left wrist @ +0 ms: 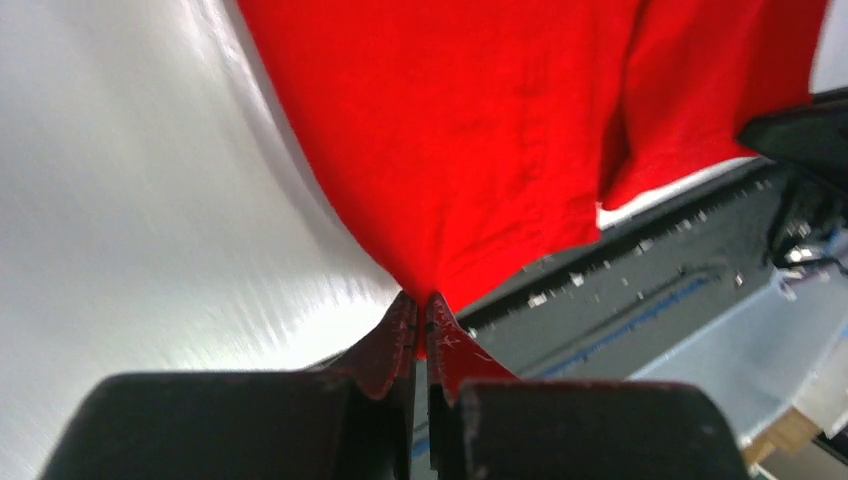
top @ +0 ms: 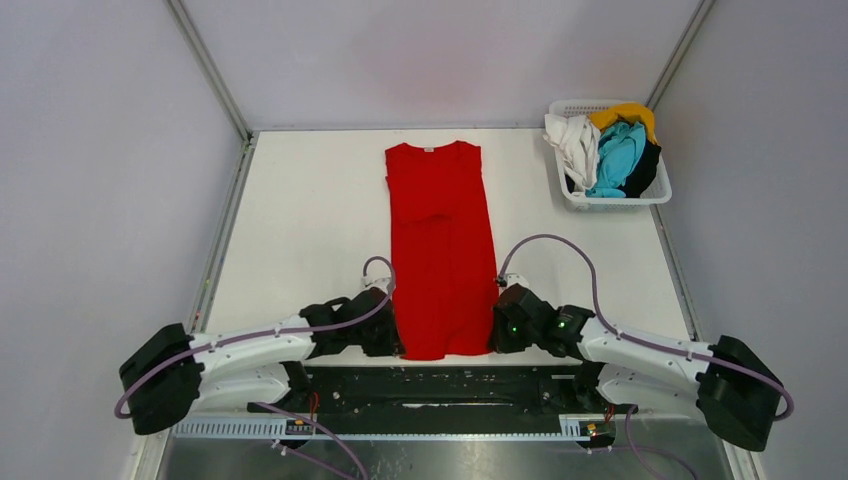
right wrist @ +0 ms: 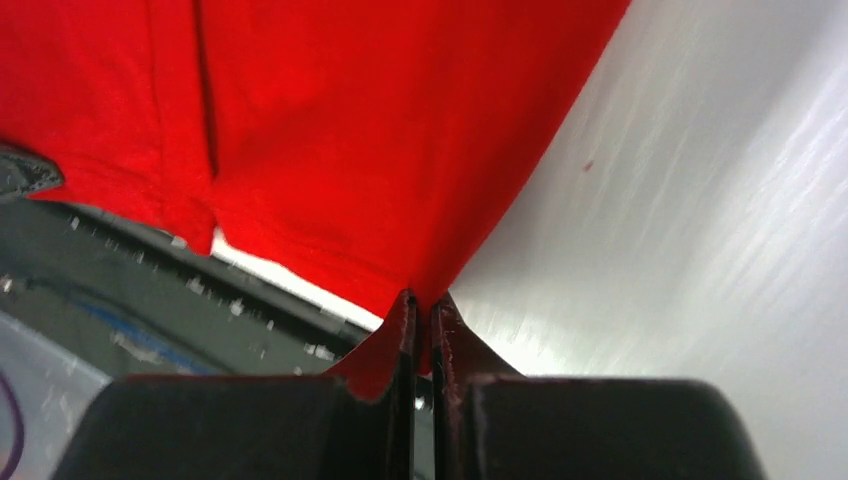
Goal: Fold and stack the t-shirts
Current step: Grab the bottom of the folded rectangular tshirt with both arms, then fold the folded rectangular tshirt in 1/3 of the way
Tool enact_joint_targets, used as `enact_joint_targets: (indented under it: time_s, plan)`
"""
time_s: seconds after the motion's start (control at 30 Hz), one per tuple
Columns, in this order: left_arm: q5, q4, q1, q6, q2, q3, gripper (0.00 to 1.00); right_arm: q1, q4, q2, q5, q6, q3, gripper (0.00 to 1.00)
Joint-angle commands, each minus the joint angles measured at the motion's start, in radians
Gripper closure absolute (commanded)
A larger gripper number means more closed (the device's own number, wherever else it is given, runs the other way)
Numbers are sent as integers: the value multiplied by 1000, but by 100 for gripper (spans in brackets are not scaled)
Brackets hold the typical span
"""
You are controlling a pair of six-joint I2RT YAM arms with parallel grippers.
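Note:
A bright red t-shirt (top: 440, 240) lies lengthwise on the white table (top: 300, 230), sides folded in, collar at the far end, hem at the near edge. My left gripper (top: 397, 345) is shut on the hem's left corner; the pinched red cloth shows in the left wrist view (left wrist: 470, 150) above the gripper (left wrist: 421, 300). My right gripper (top: 492, 340) is shut on the hem's right corner; the red cloth fills the right wrist view (right wrist: 350, 130) above the gripper (right wrist: 421, 298). White (top: 575, 145), turquoise (top: 617, 158), yellow (top: 625, 115) and black (top: 645, 170) shirts lie bunched in the basket.
A white plastic lattice basket (top: 650, 197) stands at the table's far right corner. Grey walls enclose the table on three sides. The black arm mounting rail (top: 440, 385) runs along the near edge, just under the shirt's hem.

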Motion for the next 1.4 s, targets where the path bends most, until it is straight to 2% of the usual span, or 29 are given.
enact_joint_targets:
  time_s: [0.0,0.1,0.17,0.33,0.4,0.53,0.73,1.0,1.23,1.27,1.3,1.37]
  plan:
    - [102,-24,-37,-18,-139,-17,100,51,-75,-109,-142,63,-23,96]
    - [109,-13,-38,-4,-210,1,100,59,-85,-182,-153,98,-22,96]
    - [77,1,-33,15,-218,26,100,58,-68,-226,-106,121,-13,96]
    - [20,56,84,95,-107,140,100,47,-24,-218,86,94,73,96]
    - [28,92,156,115,-33,189,100,9,-4,-160,125,70,125,96]
    - [50,100,275,176,86,313,100,-130,71,-20,50,22,234,96]
    - [46,129,424,225,263,443,100,-269,102,217,38,-51,418,92]
    - [70,140,532,276,553,662,100,-395,120,478,-18,-93,631,90]
    - [-19,98,579,304,672,784,100,-473,135,674,-81,-92,766,81]
    - [-17,91,587,306,687,803,97,-484,136,694,-77,-93,780,79]
    - [-6,86,593,309,702,821,88,-492,143,710,-65,-93,793,77]
    - [16,89,603,321,731,852,68,-507,149,741,-54,-108,825,59]
